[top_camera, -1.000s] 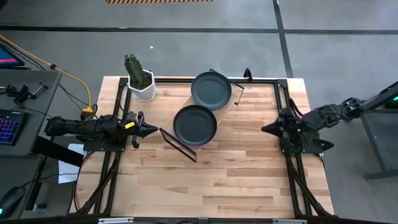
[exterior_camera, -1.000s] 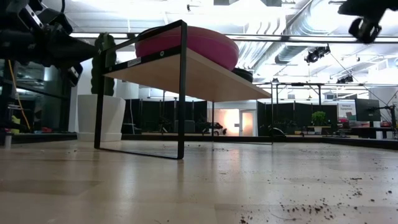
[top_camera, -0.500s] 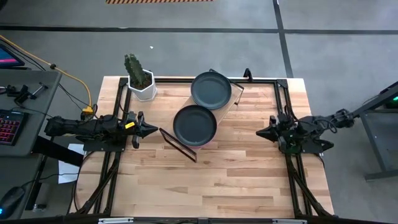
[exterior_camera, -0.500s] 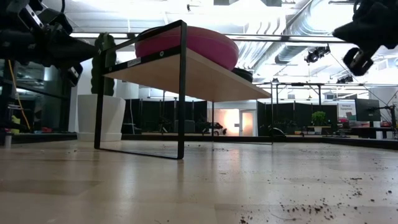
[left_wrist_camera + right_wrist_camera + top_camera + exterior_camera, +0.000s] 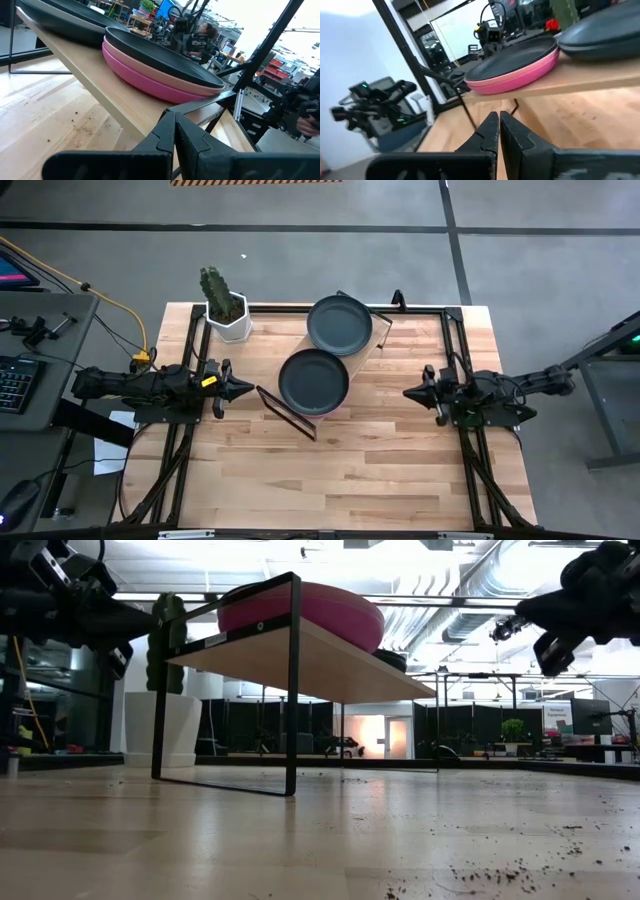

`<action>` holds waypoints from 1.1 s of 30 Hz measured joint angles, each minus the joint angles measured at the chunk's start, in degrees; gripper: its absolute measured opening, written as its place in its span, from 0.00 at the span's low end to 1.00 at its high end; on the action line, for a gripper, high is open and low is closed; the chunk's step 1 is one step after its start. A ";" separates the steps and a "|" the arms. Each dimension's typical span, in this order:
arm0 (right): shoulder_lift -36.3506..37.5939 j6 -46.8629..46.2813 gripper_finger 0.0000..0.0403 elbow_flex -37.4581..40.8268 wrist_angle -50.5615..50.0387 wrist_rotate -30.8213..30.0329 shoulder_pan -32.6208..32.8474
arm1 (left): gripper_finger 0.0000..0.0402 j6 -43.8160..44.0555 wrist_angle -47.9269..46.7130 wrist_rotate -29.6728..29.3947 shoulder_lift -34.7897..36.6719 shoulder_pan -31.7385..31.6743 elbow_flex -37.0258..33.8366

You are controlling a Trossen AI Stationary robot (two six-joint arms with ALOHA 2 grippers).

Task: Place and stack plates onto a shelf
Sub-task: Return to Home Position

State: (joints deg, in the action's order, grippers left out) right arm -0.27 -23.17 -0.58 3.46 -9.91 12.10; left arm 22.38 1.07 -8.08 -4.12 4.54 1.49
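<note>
The light-wood shelf on black wire legs stands slantwise at the table's middle-far part. Two stacks of plates rest on it: the near stack has a dark plate on top of light pink and magenta ones; the far stack shows a dark teal top. My left gripper hovers shut at the table's left, pointing at the near stack. My right gripper hovers shut at the table's right, pointing toward the shelf. Neither touches anything.
A white pot with a cactus stands at the far left corner of the table, close to the shelf. Black frame rails run along the table's sides. Bare wood lies across the near half. Dirt crumbs dot the tabletop.
My right gripper has moved toward the table's left, coming in from the right edge toward the shelf, and in the low view it has sunk lower. The left arm, the plates and the shelf have stayed where they were.
</note>
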 joint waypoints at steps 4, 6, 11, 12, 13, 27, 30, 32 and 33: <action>0.04 4.43 0.00 0.02 -0.85 0.01 -1.25 | 0.00 0.01 0.03 -0.02 0.00 0.00 -0.01; -0.11 7.40 0.00 0.02 -0.94 0.28 -1.60 | 0.00 0.01 0.01 0.00 0.00 0.00 -0.01; -0.11 10.62 0.00 0.02 -1.03 1.18 -1.62 | 0.00 0.00 0.02 0.00 0.00 0.00 0.00; -0.11 10.57 0.00 0.02 -1.03 1.16 -1.62 | 0.00 0.01 0.03 0.00 0.00 0.00 -0.01; -0.11 10.19 0.00 0.02 -1.03 1.16 -1.62 | 0.00 0.01 0.01 0.00 0.00 0.00 -0.01; -0.13 5.20 0.00 0.05 -1.03 1.16 -1.62 | 0.00 0.00 0.02 0.00 0.00 0.00 -0.01; -0.13 5.21 0.00 0.07 -1.03 1.16 -1.62 | 0.00 0.01 0.03 0.00 0.00 0.00 -0.01; -0.13 5.22 0.00 0.07 -1.03 1.17 -1.62 | 0.00 0.01 0.03 0.00 0.00 0.02 -0.01; -0.13 5.22 0.00 0.07 -1.03 1.16 -1.62 | 0.00 0.01 0.03 0.00 0.00 0.01 -0.01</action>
State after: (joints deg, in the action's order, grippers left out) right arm -0.40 -17.96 -0.51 2.44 -8.75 10.48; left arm 22.39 1.10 -8.08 -4.12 4.55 1.48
